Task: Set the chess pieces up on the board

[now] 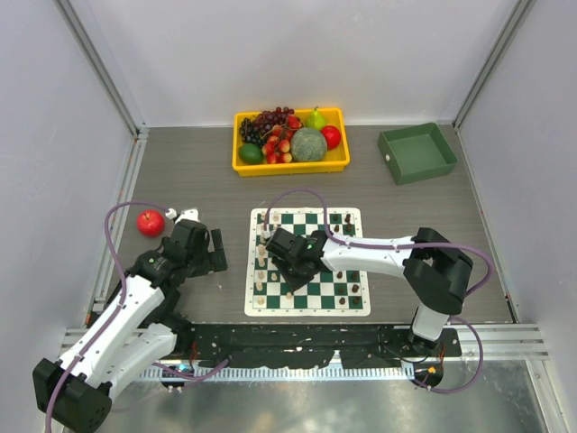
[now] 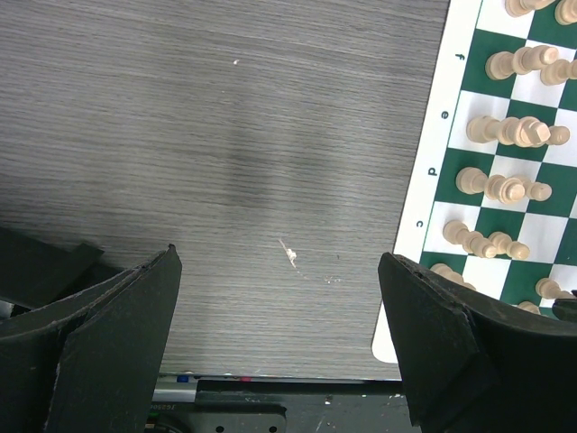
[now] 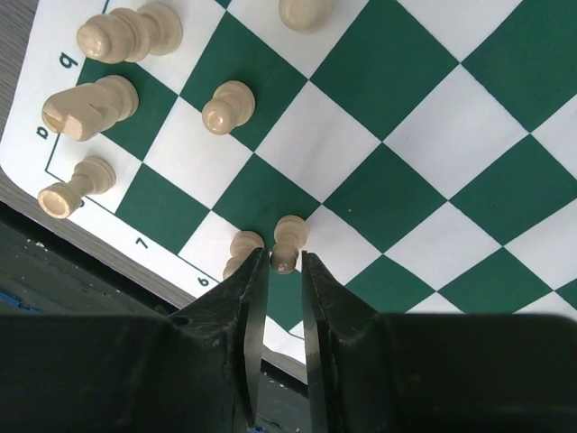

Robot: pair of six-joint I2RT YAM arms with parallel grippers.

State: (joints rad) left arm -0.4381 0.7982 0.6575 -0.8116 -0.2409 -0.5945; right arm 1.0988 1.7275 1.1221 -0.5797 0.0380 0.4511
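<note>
a grey wood-grain counter [image 1: 198,180] carries four things. the green-and-white checked board [image 1: 315,293] lies flat near the front edge, about the middle. a yellow tray [image 1: 290,168] of fruit sits at the back, behind the board. a green bin [image 1: 416,153] stands at the back right, apart from the tray. a red apple [image 1: 151,223] rests alone on the left, well apart from the board.

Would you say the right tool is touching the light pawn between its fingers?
Cannot tell: the right wrist view shows the right tool closely flanking the light pawn, neither contact nor gap plain.
</note>
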